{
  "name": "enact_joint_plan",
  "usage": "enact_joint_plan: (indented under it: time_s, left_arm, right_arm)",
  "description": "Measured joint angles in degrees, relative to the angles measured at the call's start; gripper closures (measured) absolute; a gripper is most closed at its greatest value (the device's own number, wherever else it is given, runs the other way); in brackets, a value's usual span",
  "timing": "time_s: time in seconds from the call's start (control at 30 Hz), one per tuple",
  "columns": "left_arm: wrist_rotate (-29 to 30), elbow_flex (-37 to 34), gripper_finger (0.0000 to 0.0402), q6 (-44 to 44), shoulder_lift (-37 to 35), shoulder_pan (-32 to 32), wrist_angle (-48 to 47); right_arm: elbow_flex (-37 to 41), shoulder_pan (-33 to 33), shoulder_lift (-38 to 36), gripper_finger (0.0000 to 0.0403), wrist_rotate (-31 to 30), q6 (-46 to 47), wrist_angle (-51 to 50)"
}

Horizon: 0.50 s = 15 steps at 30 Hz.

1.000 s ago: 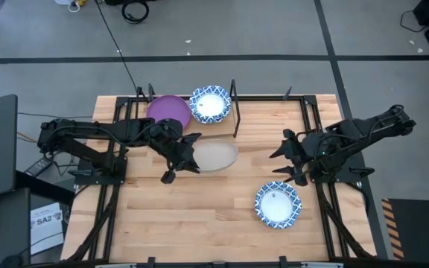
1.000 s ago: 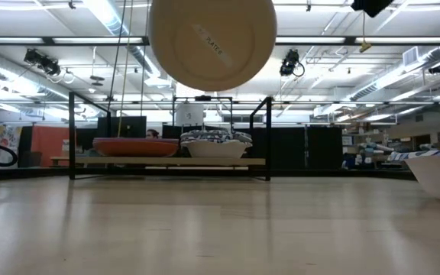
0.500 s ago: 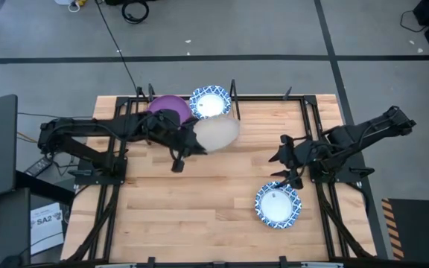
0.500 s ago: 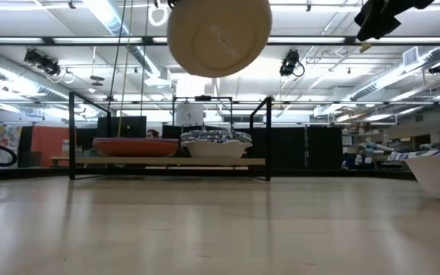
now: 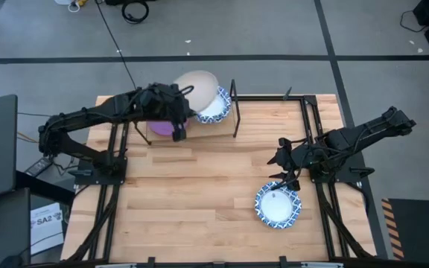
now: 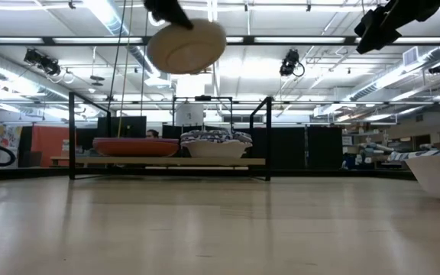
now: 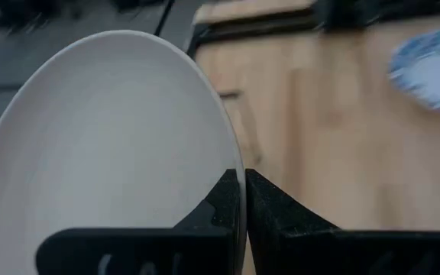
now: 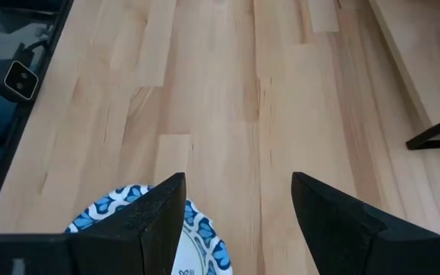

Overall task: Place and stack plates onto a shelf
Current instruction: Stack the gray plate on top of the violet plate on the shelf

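Left hand [image 7: 240, 200] clamped on the rim of the beige plate [image 5: 198, 89], held high above the shelf [image 6: 166, 161] and not yet set down. Already on the shelf: a purple plate [image 5: 161, 128] and a blue-and-white bowl [image 5: 216, 110] side by side. Right hand [image 8: 237, 200], fingers partly open and holding nothing, poised over another blue-and-white bowl [image 5: 278, 205] lying on the worktop [image 5: 199, 201]. Roughly halfway by the look of it: two shelved, one in the air, one waiting.

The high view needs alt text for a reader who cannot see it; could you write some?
Seen from above, the left gripper holds a beige plate over the shelf, above a purple plate and a blue-and-white bowl. The right gripper hangs open near another patterned bowl on the table.
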State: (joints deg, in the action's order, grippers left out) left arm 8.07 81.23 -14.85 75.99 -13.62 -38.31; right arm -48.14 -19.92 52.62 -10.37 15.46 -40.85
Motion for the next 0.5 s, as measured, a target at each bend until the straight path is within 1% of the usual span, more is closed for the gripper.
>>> enact_joint_plan:
  time_s: [0.2, 0.4, 0.5]
  left_arm:
    - [3.9, 0.0, 0.0385, 0.0, 0.4, -5.7, -4.8]
    - [4.0, -0.1, 0.0385, 0.7, 1.7, -11.3, -6.7]
    - [3.9, -0.1, 0.0385, 1.3, 3.2, -13.1, -7.7]
  right_arm:
    - [0.2, 0.0, 0.0, 0.0160, 0.0, 0.0, 0.2]
    - [0.2, 0.0, 0.0, 0.0160, 0.0, 0.0, 0.8]
    - [0.2, 0.0, 0.0, 0.0160, 0.0, 0.0, 1.1]
